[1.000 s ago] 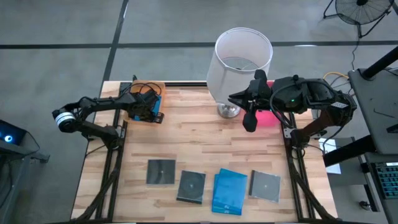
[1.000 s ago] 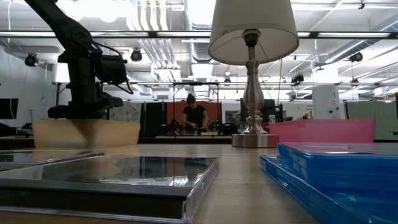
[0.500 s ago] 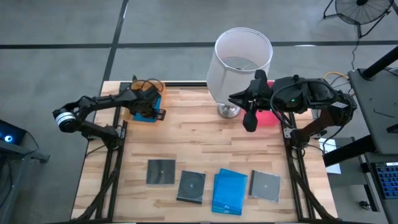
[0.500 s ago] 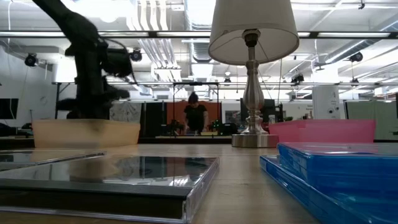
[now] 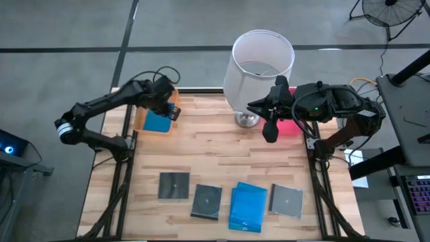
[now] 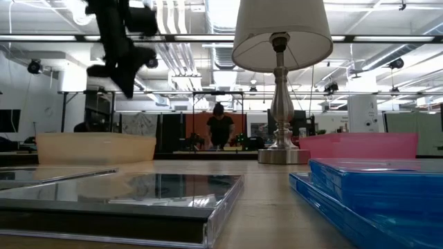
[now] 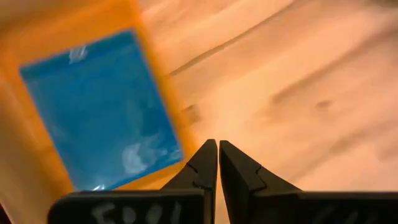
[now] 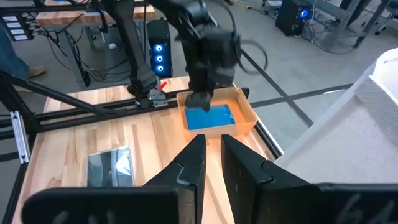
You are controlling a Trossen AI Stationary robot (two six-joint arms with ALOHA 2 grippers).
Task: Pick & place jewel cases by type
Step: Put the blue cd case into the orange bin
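Blue jewel case [image 7: 99,112] fills the orange tray [image 7: 158,93] — left claw [image 7: 217,163] pinched shut, empty — hidden in the low view.

I note: overhead camera looks straight down; low one level across the table; both wrist cameras share the orange tray [image 8: 249,121].

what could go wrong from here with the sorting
The left hand is shut and empty above the orange tray holding one blue case; it must open before the next pick. Two more blue cases, stacked, sit tight between two grey cases, so a grab might nudge them. The lamp crowds the right hand.
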